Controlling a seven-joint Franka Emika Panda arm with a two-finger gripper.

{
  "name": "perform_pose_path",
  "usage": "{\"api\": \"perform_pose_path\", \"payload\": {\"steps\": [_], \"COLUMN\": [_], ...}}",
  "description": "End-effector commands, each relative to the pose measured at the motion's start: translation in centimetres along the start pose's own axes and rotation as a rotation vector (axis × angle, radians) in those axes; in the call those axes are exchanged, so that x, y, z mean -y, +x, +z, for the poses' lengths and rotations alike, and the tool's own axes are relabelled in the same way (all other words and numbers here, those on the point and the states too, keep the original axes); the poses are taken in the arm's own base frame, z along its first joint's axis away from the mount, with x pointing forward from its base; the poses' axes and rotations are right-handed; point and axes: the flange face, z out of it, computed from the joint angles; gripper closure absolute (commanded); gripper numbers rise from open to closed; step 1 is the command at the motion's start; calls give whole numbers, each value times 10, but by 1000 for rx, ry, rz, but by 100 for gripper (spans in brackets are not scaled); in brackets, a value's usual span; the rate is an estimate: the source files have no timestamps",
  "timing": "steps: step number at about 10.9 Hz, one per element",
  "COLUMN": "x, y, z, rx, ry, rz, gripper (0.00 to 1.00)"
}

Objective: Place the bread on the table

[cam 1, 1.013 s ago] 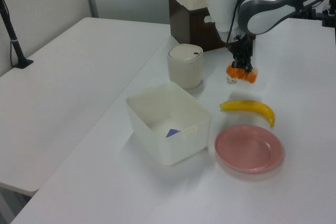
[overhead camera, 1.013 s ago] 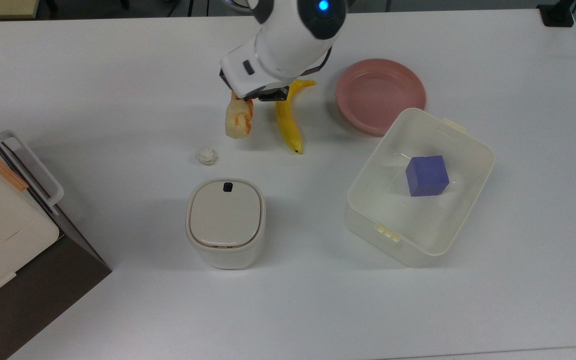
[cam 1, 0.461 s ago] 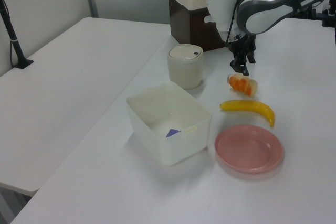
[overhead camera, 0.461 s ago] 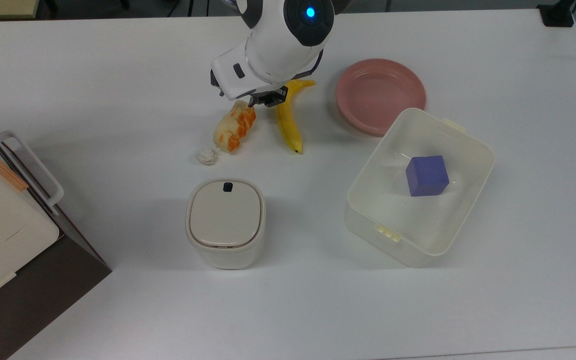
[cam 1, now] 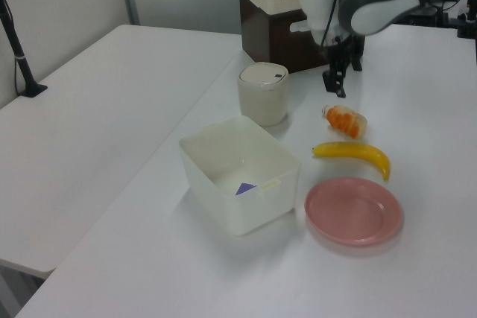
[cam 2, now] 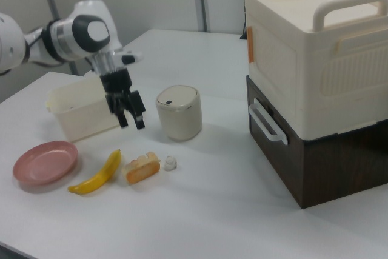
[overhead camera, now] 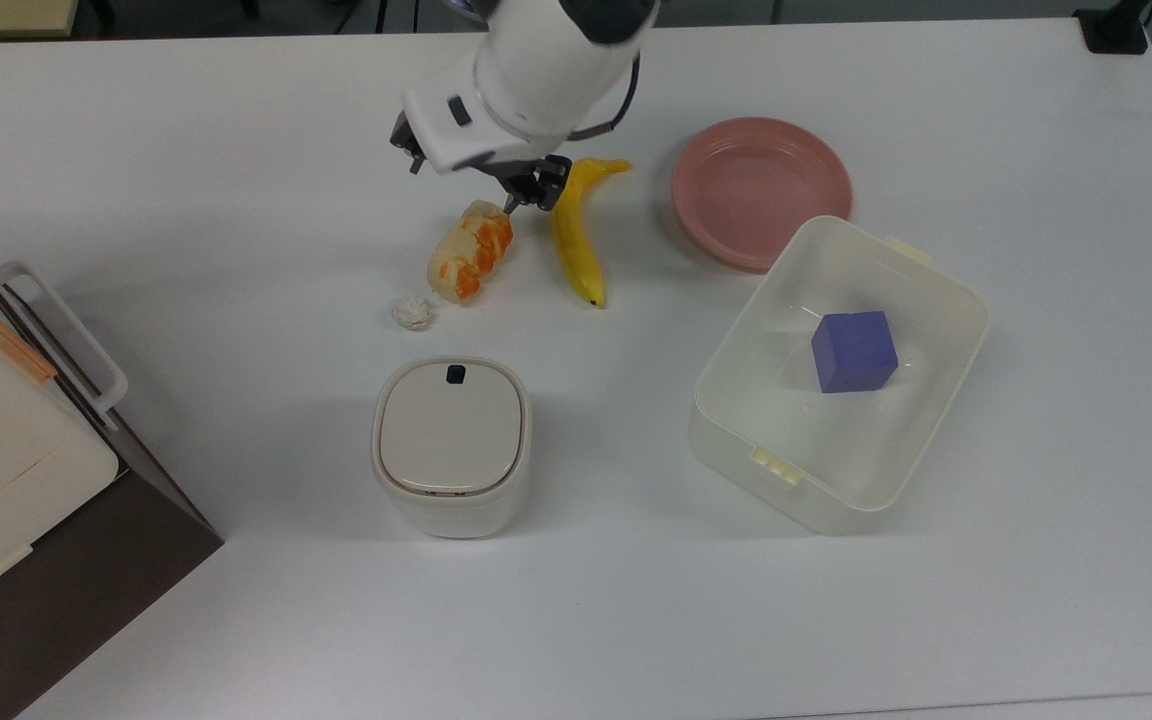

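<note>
Item, for you: bread lying on the table, upper centre of the top view, beside the banana. Hand released, empty, above it.

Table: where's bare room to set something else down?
The table is bare along the top view's bottom edge below the lidded bin and clear tub. It's crowded around the bread, banana and paper ball.

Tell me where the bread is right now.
In the top view the bread lies on the table, between the banana on the top view's right and the paper ball at lower left.
</note>
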Motion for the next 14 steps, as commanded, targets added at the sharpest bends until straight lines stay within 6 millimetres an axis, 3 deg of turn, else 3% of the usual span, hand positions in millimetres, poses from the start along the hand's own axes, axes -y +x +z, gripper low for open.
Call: {"api": "perform_pose_path", "payload": {"steps": [1,4,6,7,8,9,14], "x": [-69,-131,-175,-180,-186,-185,-175], "y": [6,-18,-24,-38,-51,-54,-56], "z": [-80,-135,-186,-207,-217,-213,-213], "rx": [-71,-138,-213,-239,-256,-231,-227], "ry": [266,402,510,511,506,497,468], "rz": [176,263,328,318,317,311,290], "gripper": [0,0,0,0,0,0,0]}}
